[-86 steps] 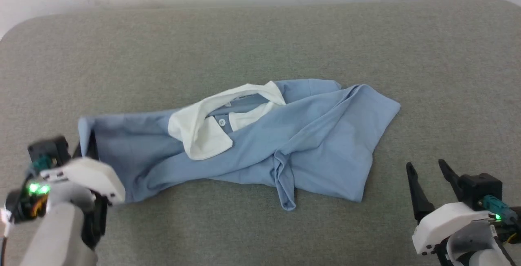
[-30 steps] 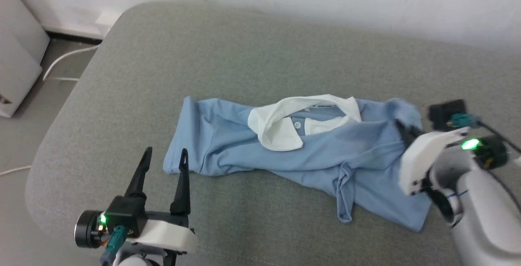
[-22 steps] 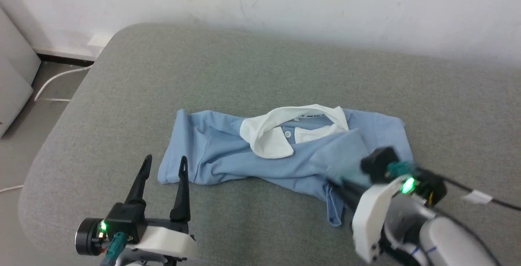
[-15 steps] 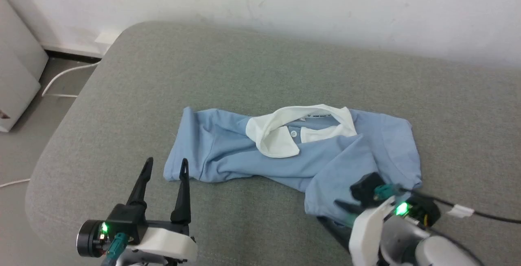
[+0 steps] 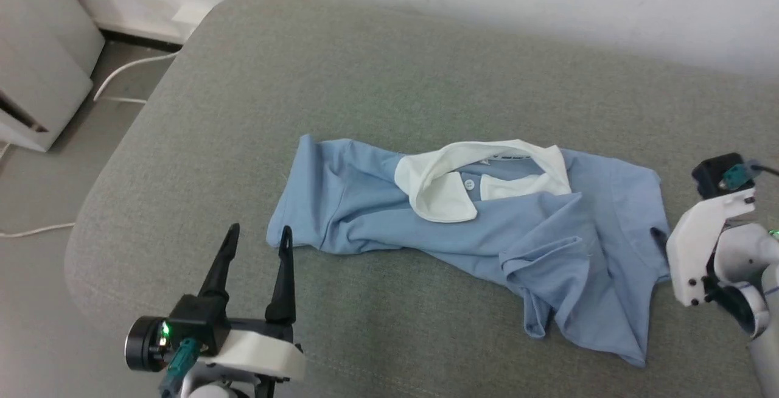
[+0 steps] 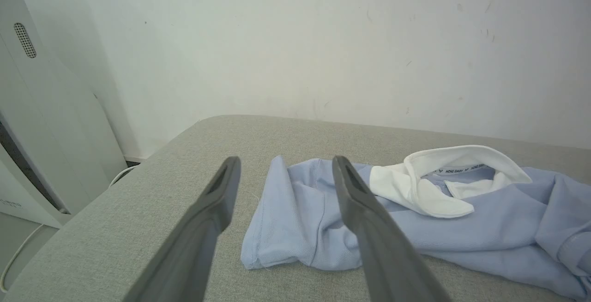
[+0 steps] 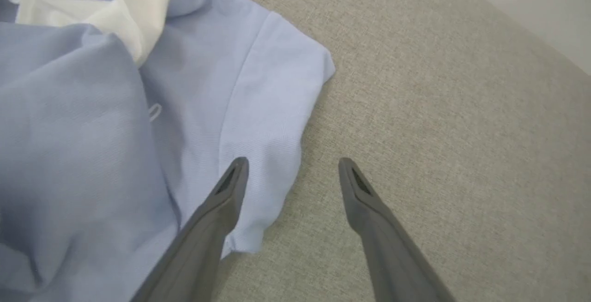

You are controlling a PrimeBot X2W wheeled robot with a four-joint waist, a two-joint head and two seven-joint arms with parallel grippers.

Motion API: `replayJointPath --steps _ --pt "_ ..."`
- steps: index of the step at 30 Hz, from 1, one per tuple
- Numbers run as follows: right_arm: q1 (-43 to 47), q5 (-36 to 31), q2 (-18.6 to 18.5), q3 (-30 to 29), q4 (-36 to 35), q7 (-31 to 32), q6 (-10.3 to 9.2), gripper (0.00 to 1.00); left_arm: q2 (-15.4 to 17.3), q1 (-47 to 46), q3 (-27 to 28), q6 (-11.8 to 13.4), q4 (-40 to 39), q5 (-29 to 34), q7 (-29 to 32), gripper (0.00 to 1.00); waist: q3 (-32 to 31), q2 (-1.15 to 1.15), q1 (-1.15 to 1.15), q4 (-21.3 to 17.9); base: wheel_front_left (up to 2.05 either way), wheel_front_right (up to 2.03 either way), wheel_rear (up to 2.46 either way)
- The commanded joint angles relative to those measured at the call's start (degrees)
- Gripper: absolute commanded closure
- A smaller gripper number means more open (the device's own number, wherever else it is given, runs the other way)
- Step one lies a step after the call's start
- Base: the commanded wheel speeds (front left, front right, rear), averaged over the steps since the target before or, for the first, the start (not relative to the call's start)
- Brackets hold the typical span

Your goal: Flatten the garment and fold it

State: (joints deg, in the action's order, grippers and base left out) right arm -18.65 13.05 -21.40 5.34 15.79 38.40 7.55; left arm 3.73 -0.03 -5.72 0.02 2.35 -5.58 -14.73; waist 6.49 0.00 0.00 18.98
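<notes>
The garment [image 5: 487, 233], a light blue polo with a white collar [image 5: 450, 185], lies crumpled across the middle of the grey cushion. Its right part is bunched in folds toward the near edge. My left gripper [image 5: 260, 232] stands open just in front of the garment's left end [image 6: 277, 228], holding nothing. My right gripper [image 7: 291, 163] is open above the right sleeve's edge [image 7: 272, 122], one finger over the cloth and the other over bare cushion. In the head view its white housing [image 5: 706, 240] sits at the garment's right side.
The grey cushion [image 5: 365, 81] is rounded at its far left corner and drops to the floor there. A white cable [image 5: 122, 75] and a white appliance [image 5: 42, 81] stand on that side. A white wall [image 6: 323, 39] runs behind.
My right gripper dragged the garment's right part toward the near side, then opened, let it go and drew off to the right. The head camera shifted. The left gripper opened.
</notes>
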Motion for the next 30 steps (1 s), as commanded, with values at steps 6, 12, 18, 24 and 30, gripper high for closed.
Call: replayJointPath --steps 6,12,18,24,30 --pt "-4.7 -2.9 2.3 -2.8 9.5 -1.3 -0.06 0.00 -0.5 -2.4 -0.3 -0.7 0.1 0.1 -0.3 0.00 3.8 0.00 0.00 3.3 0.00 0.00 0.00" --pt "-6.3 -3.1 3.5 -2.0 16.7 -5.2 -0.06 1.00 -0.7 -2.9 -0.3 -0.4 0.2 0.1 -0.3 0.00 3.8 0.00 0.00 3.4 0.00 0.00 0.00" --pt "-7.1 -3.9 2.2 -2.3 18.2 -12.9 -0.06 1.00 -0.7 -2.1 0.4 -0.4 0.4 0.5 -0.3 0.00 1.2 0.00 0.00 0.3 0.00 0.00 0.00" --pt "-5.4 -7.7 0.1 -7.8 13.8 -18.6 -0.06 1.00 -0.7 -1.2 1.4 -1.0 0.2 1.1 -0.3 0.00 -1.5 0.00 0.00 -3.9 0.00 0.00 0.00" --pt "2.1 -12.2 1.7 -16.1 6.4 -17.5 -0.06 1.00 -0.7 -0.4 1.7 -1.6 0.2 1.4 -0.3 0.00 -2.6 0.00 0.00 -7.2 0.00 0.00 0.00"
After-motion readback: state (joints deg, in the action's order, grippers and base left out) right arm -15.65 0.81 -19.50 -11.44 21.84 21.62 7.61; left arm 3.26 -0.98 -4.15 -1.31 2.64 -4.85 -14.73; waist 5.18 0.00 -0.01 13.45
